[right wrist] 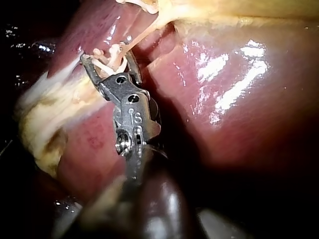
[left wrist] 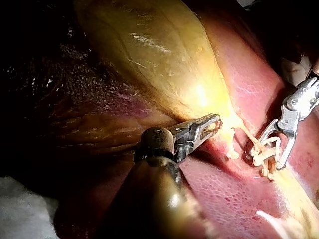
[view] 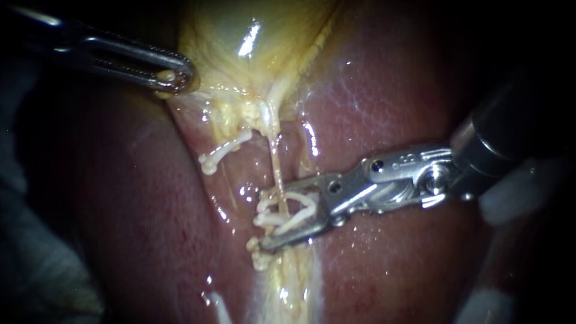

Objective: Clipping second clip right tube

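Observation:
A thin pale tube [view: 276,165] runs down from the yellow gallbladder [view: 252,36] over the liver [view: 384,102]. My right instrument [view: 268,219] comes in from the right, its jaws spread either side of this tube and holding an open white clip [view: 294,210] that straddles it. Just below the jaws, another white clip [view: 258,252] sits on the same strand. My left instrument [view: 174,75] is at the upper left, its jaws shut on the gallbladder's edge. The left wrist view shows that grip [left wrist: 212,124], and the right wrist view shows the clip-holding jaws [right wrist: 107,57].
A further white clip [view: 221,154] lies left of the tube, near the gallbladder's neck. Yellow fatty tissue [view: 288,288] continues down below the clips. Pale gauze-like material [view: 516,192] shows at the right edge behind the right instrument's shaft.

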Robot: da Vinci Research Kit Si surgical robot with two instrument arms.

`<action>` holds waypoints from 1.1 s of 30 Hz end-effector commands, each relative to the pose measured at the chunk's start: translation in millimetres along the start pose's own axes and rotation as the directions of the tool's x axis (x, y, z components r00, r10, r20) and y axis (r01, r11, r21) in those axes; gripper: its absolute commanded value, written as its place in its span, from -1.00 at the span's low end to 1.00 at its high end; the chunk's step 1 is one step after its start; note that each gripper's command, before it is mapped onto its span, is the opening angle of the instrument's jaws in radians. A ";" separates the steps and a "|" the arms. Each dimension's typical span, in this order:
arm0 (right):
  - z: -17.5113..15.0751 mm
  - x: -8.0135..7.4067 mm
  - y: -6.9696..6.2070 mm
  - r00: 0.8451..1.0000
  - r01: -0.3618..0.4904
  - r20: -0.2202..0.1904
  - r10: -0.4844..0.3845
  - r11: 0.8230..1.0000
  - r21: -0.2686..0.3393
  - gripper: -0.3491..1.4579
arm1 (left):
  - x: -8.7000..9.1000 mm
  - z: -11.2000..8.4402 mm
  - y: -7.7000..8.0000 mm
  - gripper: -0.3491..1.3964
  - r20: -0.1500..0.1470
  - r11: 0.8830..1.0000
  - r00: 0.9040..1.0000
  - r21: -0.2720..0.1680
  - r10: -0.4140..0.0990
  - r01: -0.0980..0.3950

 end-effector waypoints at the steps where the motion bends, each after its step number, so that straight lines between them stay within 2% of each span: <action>1: 0.1 0.0 0.0 1.000 -0.025 -0.012 0.025 1.000 0.015 -0.09 | 0.0 0.0 0.0 -1.00 0.000 1.000 1.000 0.000 0.000 0.000; 7: 0.3 0.0 0.1 0.987 -0.139 -0.070 0.145 0.986 0.088 -0.10 | 0.0 0.0 0.1 -1.00 0.000 1.000 1.000 0.000 0.000 0.000; 11: 0.6 -0.2 0.1 0.966 -0.222 -0.102 0.238 0.964 0.148 -0.10 | 0.0 0.0 0.1 -1.00 0.000 1.000 1.000 0.000 0.000 0.000; 15: 0.8 -0.4 0.0 0.948 -0.269 -0.123 0.295 0.944 0.192 -0.11 | 0.0 0.0 0.1 -1.00 0.000 1.000 1.000 0.000 0.000 0.000; 25: 0.7 -0.3 -0.3 0.904 -0.339 -0.176 0.390 0.904 0.262 -0.14 | 0.0 0.0 0.1 -1.00 0.000 1.000 1.000 0.000 0.000 0.000; 27: 0.7 -0.2 -0.4 0.899 -0.348 -0.178 0.401 0.898 0.268 -0.14 | 0.0 0.0 0.1 -1.00 0.000 1.000 1.000 0.000 0.000 0.000; 30: 0.7 -0.2 -0.4 0.899 -0.348 -0.177 0.401 0.898 0.269 -0.16 | 0.0 0.0 0.1 -1.00 0.000 1.000 1.000 0.000 0.000 0.000; 33: 0.5 -0.1 -0.4 0.894 -0.359 -0.174 0.412 0.893 0.272 -0.28 | 0.0 0.0 0.1 -1.00 0.000 1.000 1.000 0.000 0.000 0.000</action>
